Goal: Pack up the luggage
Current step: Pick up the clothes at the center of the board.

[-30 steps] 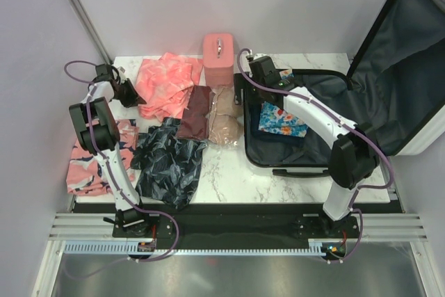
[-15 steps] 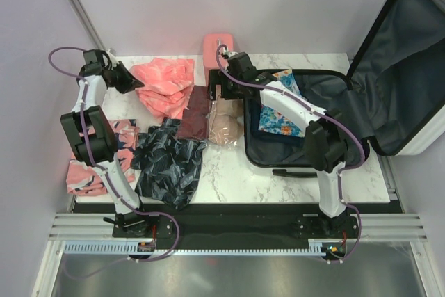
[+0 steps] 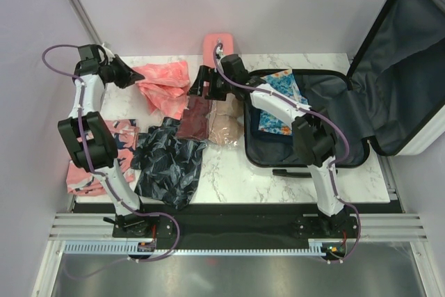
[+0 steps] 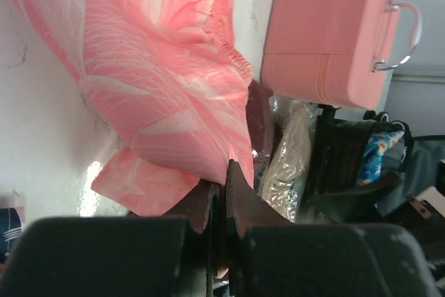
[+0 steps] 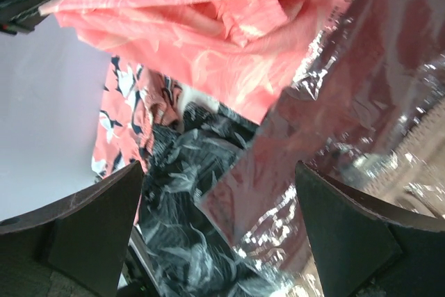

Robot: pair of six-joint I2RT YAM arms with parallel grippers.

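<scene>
The luggage lies open at the right, its base on the table and its dark grey lid propped up at the right. A blue floral cloth lies in the base. My left gripper is shut on the edge of a pink patterned cloth at the back left; in the left wrist view the jaws pinch the pink cloth. My right gripper is open and empty over a bagged maroon garment. In the right wrist view its jaws straddle that garment.
A pink box case stands at the back. A bagged beige garment lies by the suitcase. A dark leaf-print cloth and a pink-and-navy cloth lie at the front left.
My right gripper has left the suitcase and moved left over the maroon garment. My left gripper has lifted the pink cloth by its edge, bunching it.
</scene>
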